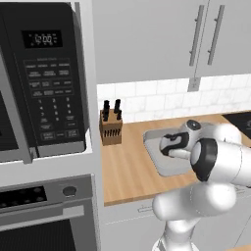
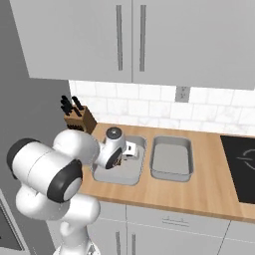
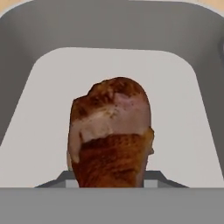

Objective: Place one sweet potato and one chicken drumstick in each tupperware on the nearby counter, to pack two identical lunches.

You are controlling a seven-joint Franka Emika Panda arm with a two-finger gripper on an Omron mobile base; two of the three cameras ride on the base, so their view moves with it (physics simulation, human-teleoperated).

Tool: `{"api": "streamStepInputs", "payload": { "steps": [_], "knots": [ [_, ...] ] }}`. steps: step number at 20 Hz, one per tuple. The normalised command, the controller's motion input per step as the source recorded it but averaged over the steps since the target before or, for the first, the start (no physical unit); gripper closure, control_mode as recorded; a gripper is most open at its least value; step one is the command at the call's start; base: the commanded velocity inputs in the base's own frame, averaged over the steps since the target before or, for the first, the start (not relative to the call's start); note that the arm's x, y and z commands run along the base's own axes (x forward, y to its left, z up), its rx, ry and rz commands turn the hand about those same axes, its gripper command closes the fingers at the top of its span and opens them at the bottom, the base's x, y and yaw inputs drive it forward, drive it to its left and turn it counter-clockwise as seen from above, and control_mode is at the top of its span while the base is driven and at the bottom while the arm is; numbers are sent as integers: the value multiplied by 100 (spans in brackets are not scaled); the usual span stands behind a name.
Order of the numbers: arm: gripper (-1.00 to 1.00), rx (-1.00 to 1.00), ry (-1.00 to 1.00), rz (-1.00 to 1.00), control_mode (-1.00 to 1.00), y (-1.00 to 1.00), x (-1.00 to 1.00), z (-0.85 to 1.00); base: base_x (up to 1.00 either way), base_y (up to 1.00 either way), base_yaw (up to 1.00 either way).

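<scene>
Chicken drumstick [image 3: 111,135] hangs in the claw [image 3: 111,186], pinched between its narrowly set jaws with the bulbous end pointing down at the grey floor of the left tupperware [image 2: 135,175]. By the look of it, the claw hovers over that tray so the meat will drop inside the rim, not onto the counter [image 2: 199,191]. A second tupperware [image 2: 172,160] sits just beside it, apparently bare. The microwave [image 1: 41,78] button labels are too blurred to read.

Even, bright rendered light (soft, faint shadows), slightly blurry throughout.
</scene>
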Motion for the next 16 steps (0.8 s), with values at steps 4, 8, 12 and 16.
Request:
{"api": "streamStepInputs", "payload": {
  "steps": [4,8,12,16],
  "knots": [
    [-100,0,0,0,-100,0,4,0,0,0,0],
    [-100,2,0,0,-100,-16,0,32,0,0,0],
    [-100,0,0,0,-100,-2,-5,51,0,0,0],
    [-100,0,0,0,-100,0,-82,72,0,0,0]
  ]
}}
